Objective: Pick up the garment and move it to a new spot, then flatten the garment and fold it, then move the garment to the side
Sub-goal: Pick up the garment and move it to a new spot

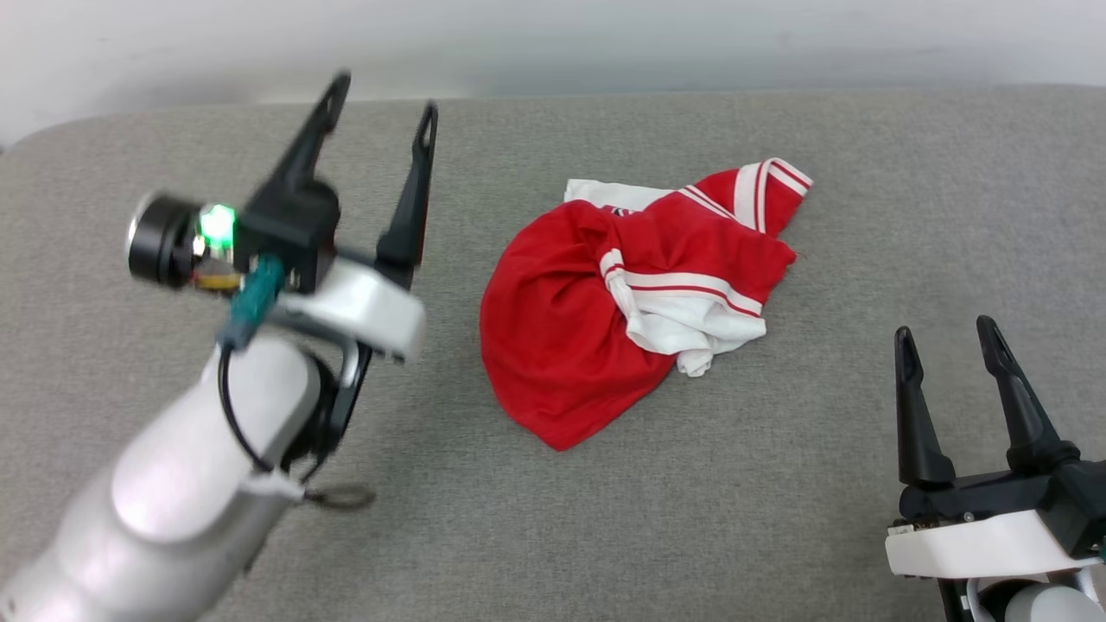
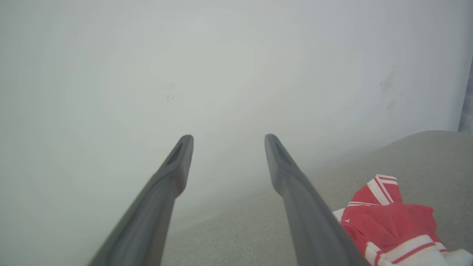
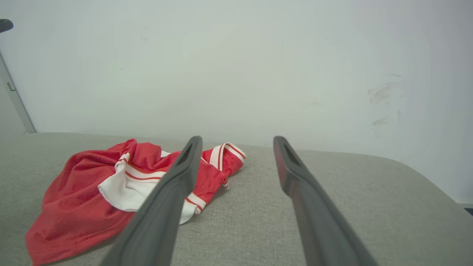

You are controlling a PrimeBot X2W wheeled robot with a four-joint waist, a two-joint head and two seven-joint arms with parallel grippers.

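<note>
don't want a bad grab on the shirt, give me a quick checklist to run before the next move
1. Left gripper open and empty: ok.
2. Right gripper open and empty: ok.
3. Shirt free of both grippers: ok.
4. Shirt lying flat: not ok, crumpled in a heap.
5. Shirt fully on the grey surface, away from its edges: ok.
6. Front print facing up: cannot tell.

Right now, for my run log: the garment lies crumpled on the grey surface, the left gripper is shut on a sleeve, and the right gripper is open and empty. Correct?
Not quite: the head view shows the left gripper open and empty, apart from the garment. The rest holds: it lies crumpled on the grey surface, right gripper open and empty.
</note>
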